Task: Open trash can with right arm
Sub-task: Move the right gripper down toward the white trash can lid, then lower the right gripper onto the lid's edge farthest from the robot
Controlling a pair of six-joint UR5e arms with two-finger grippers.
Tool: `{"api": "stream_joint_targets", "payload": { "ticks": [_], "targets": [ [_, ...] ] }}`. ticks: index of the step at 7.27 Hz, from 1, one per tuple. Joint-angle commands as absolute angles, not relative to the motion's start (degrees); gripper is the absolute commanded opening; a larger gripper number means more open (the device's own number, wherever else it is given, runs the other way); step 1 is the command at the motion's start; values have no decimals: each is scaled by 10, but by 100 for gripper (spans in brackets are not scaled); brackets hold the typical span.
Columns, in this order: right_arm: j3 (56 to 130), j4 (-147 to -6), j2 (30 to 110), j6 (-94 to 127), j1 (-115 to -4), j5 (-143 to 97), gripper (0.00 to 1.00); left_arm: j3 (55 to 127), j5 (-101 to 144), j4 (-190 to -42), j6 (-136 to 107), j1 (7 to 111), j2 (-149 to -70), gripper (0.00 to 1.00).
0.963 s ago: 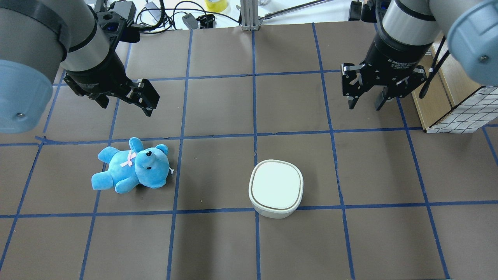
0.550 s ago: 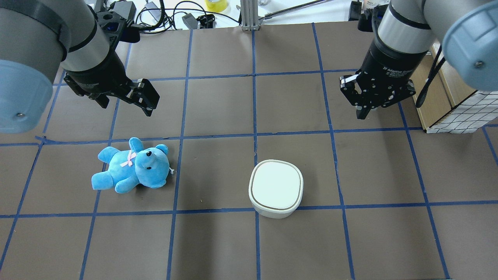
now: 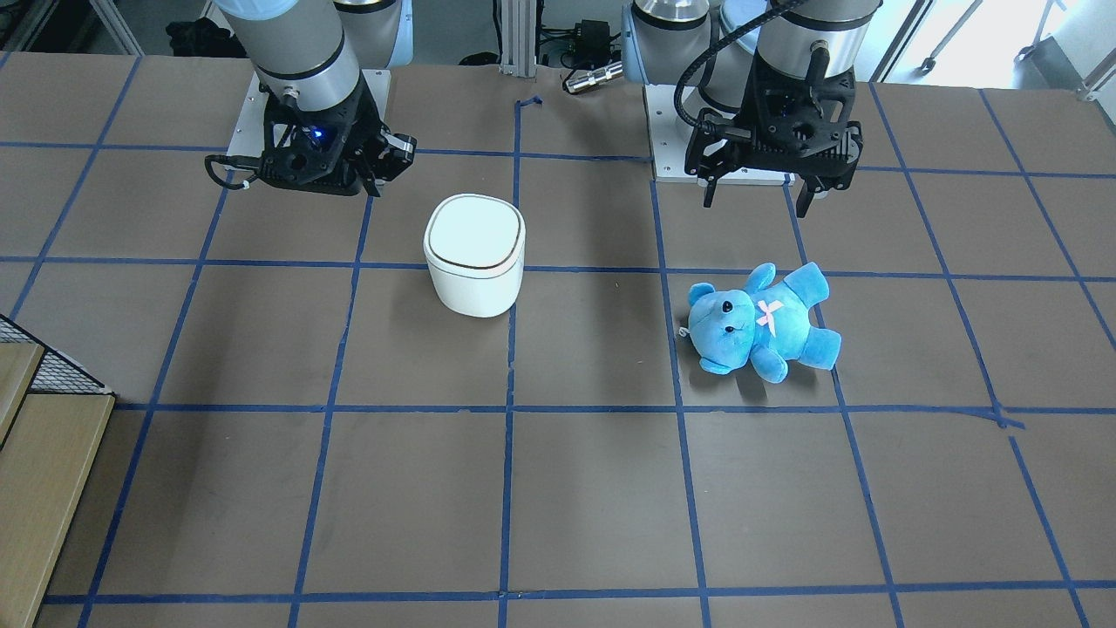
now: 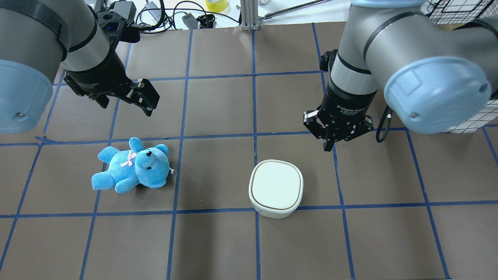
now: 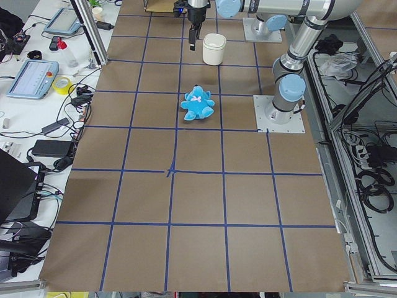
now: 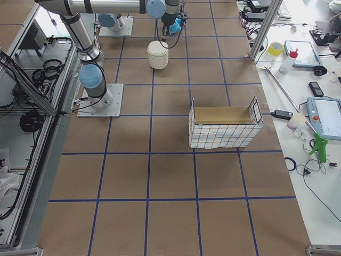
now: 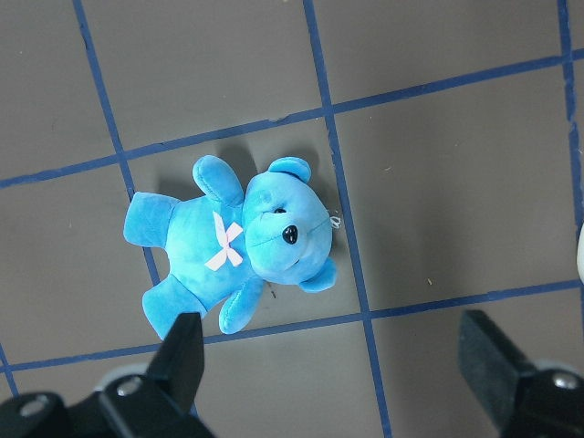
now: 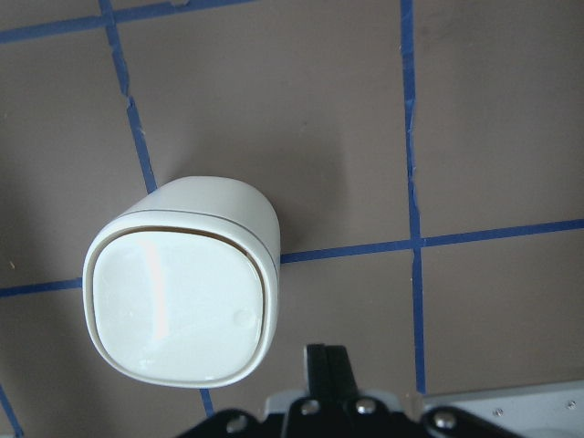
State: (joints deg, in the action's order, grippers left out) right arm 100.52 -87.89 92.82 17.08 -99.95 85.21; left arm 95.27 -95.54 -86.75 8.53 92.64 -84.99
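Note:
The white trash can stands with its lid flat and shut near the table's middle; it also shows in the front view and the right wrist view. My right gripper is shut and empty. It hangs above the table just behind and to the right of the can, apart from it. In the right wrist view its closed fingers point down beside the can. My left gripper is open and empty above the blue teddy, which lies on its back.
A wire-mesh box with a cardboard bottom stands at the table's right side, and its corner shows behind the right arm. Cables and tools lie beyond the far edge. Blue tape lines grid the brown table.
My right arm has swung in from the far right toward the trash can, and its gripper has gone from open to shut. The left arm, teddy and can have not moved.

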Motion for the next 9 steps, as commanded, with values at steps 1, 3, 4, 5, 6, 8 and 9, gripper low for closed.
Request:
{"api": "stream_joint_targets", "payload": {
  "ticks": [1,3,4,5,6,8,9],
  "targets": [
    [1069,-965,926,222,-1039,845,0,953,-955,-867,85,926,-850,100],
    [1113,-1005,925,223,-1044,828,0,953,-955,-867,85,926,-850,100],
    [1127,-1014,924,223,-1045,823,0,953,-955,-867,85,926,-850,100],
    [1140,-1023,924,223,-1046,822,0,953,-955,-867,85,926,-850,100],
    [1146,-1029,924,223,-1046,818,0,953,-955,-867,85,926,-850,100],
    [1148,-1031,923,222,-1049,810,0,953,-955,-867,85,926,-850,100],
    [1149,-1031,923,222,-1049,803,0,953,-955,-867,85,926,-850,100]
  ]
}}
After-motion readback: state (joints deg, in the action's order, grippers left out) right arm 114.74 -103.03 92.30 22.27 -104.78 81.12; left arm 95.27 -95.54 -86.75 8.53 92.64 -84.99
